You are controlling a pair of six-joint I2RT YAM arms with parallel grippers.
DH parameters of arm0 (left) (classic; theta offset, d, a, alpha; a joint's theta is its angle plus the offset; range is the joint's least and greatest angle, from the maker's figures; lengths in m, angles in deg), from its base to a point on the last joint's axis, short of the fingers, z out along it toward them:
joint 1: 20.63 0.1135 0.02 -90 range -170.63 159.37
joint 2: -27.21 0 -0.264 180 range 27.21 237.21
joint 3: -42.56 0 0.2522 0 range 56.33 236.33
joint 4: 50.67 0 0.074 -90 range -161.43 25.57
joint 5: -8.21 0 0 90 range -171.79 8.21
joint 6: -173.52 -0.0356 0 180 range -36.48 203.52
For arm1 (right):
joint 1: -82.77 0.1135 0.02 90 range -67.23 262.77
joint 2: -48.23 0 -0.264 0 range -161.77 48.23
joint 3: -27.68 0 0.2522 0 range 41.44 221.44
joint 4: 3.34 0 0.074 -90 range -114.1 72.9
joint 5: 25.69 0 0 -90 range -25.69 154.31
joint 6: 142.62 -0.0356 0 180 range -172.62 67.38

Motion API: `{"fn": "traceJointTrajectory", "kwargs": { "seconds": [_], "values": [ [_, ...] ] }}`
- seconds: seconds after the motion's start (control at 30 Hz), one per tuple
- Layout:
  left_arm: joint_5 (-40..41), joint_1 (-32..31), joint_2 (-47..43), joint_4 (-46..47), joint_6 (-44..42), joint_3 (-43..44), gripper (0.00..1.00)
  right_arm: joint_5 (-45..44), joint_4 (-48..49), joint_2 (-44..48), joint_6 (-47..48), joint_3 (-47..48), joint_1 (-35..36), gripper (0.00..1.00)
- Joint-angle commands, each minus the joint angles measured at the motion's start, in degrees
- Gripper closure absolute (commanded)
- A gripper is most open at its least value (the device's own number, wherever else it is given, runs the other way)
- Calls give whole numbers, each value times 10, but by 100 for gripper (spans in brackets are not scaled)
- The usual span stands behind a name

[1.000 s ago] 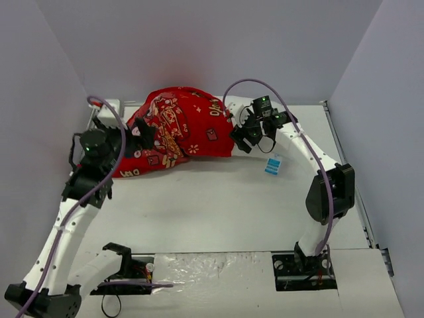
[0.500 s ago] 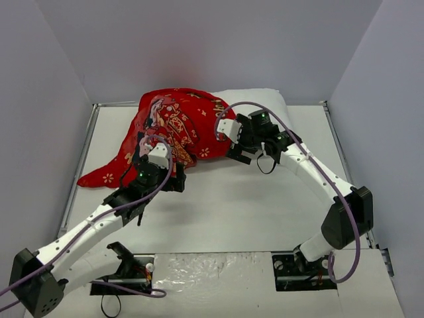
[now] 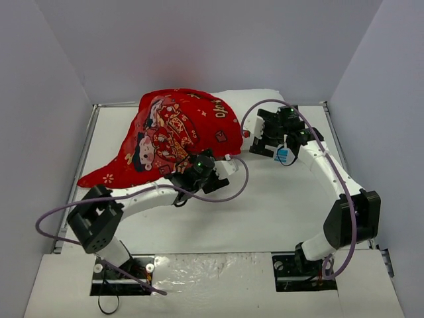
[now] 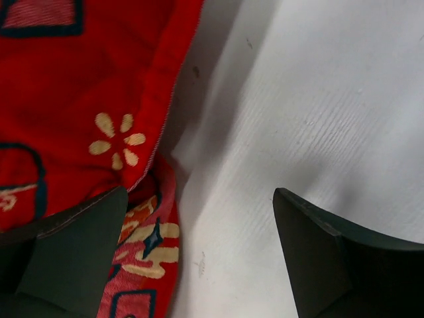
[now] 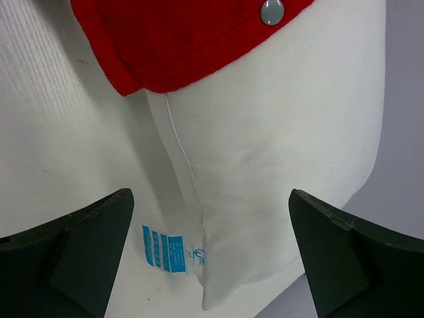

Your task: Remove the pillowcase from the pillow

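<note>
The red printed pillowcase (image 3: 175, 132) lies over the left and middle of the pillow, its tail spread to the left. The plain white pillow (image 3: 257, 97) sticks out at the right end. In the right wrist view the pillow's corner (image 5: 278, 165) and blue-and-white tag (image 5: 171, 252) sit below the pillowcase hem (image 5: 185, 46) and its snap button (image 5: 271, 11). My right gripper (image 5: 212, 258) is open around that corner and holds nothing. My left gripper (image 4: 199, 265) is open and empty over the table, its left finger (image 4: 73, 258) next to the pillowcase's edge (image 4: 99, 132).
The white table (image 3: 265, 212) is boxed in by grey walls at the back and both sides. The left arm (image 3: 146, 195) lies across the table's front left. Cables loop off both arms.
My left arm has swung from the left side to the pillowcase's near right edge. My right gripper has moved right to the pillow's bare corner. The pillowcase tail now lies spread to the left.
</note>
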Motion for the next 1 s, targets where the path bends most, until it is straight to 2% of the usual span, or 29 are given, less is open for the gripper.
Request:
{"fn": "traceJointTrajectory", "kwargs": {
  "seconds": [0.0,0.1,0.13,0.27,0.33,0.37,0.47,0.6,0.73,0.97],
  "values": [
    [63,-3,42,54,-127,28,10,43,-2,28,-12,3,-7,1],
    [140,-1,95,93,-160,38,21,53,-5,33,-24,-3,-14,0],
    [192,-1,109,108,-165,40,34,55,-7,33,-24,-4,-15,1],
    [277,0,172,190,-188,58,65,68,-22,42,-10,-10,-19,0],
    [287,1,186,190,-192,80,73,67,-26,42,-9,-12,-20,0],
    [296,2,198,190,-193,86,83,68,-27,41,-9,-13,-20,0],
    [306,8,212,189,-194,104,97,71,-28,36,-11,-14,-21,0],
    [292,22,194,178,-166,100,98,83,-29,34,-11,-16,-22,0],
    [252,38,124,144,-108,79,98,105,-64,37,63,-20,-23,0],
    [176,68,18,118,-16,-11,98,113,-82,37,166,-24,-21,0]
  ]
}}
